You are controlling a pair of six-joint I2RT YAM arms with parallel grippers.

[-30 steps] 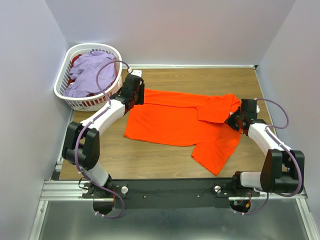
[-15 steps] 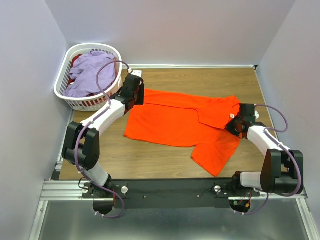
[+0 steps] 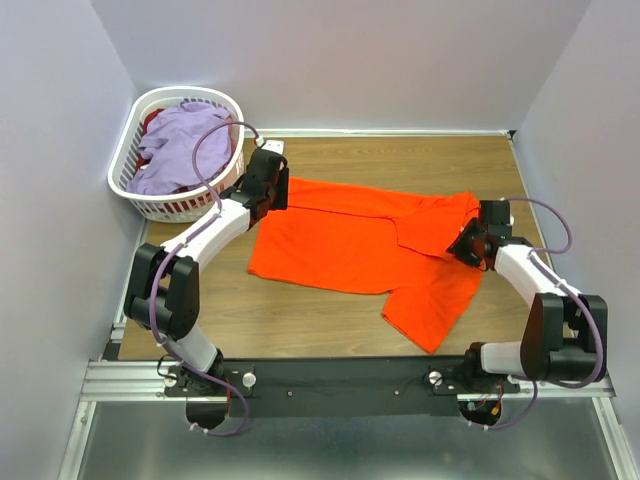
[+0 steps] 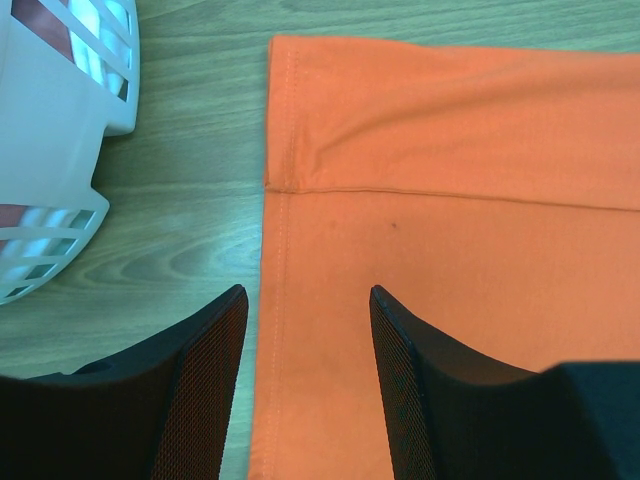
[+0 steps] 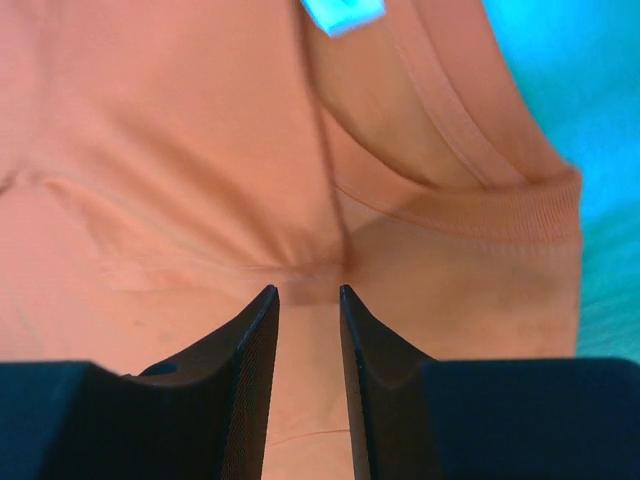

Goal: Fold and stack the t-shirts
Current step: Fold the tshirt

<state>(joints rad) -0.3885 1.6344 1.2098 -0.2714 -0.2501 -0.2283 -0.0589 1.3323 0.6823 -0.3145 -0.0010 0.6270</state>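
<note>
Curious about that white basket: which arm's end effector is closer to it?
Left. The left end effector is beside the basket, at the edge of the orange t-shirt; the right end effector is far off, at its collar.

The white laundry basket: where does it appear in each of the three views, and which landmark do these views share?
Top external: the laundry basket is at the upper left, holding lavender cloth.
Left wrist: its white slotted wall runs along the left edge, cut off by the frame.
Right wrist: not in it.
Shared landmark: the orange t-shirt, seen in all three views.
</note>
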